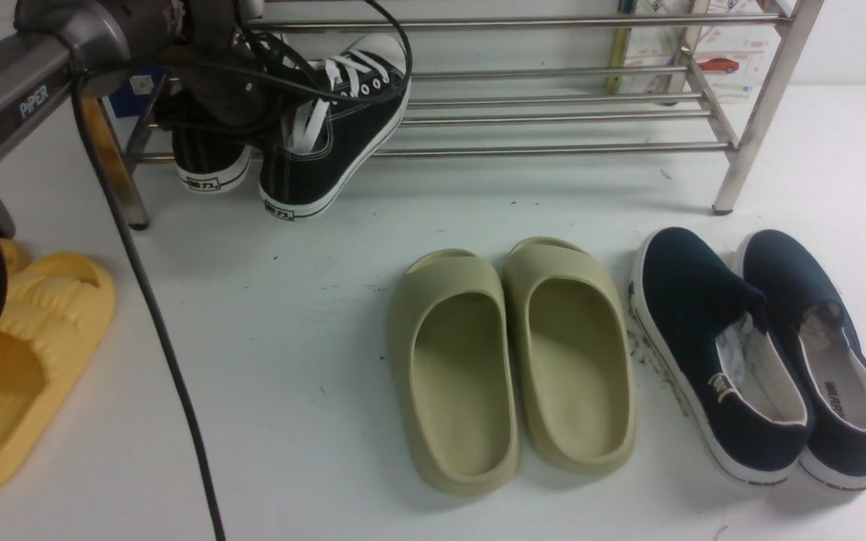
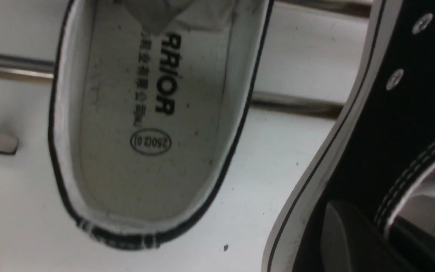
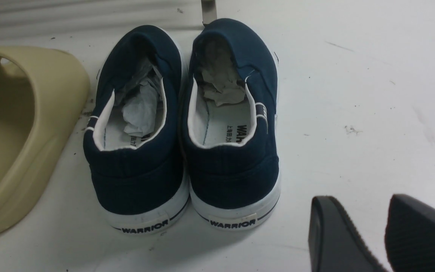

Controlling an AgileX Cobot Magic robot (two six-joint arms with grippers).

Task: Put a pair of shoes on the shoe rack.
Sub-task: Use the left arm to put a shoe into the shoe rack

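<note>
Black canvas sneaker (image 1: pixel 343 143) tilts on the shoe rack (image 1: pixel 553 149), its side wall pinched between the left fingers (image 2: pixel 349 238); right fingers (image 3: pixel 338 234) hover slightly parted, empty.

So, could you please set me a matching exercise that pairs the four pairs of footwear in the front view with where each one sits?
Things:
1. black sneakers
2. olive slides
3. navy slip-ons
4. yellow slides

Places:
A. floor, far left
B. floor, right
C. on the lower bars of the shoe rack, left end, heels overhanging
D. floor, centre

Pairs: 1-C, 2-D, 3-B, 4-A.
</note>
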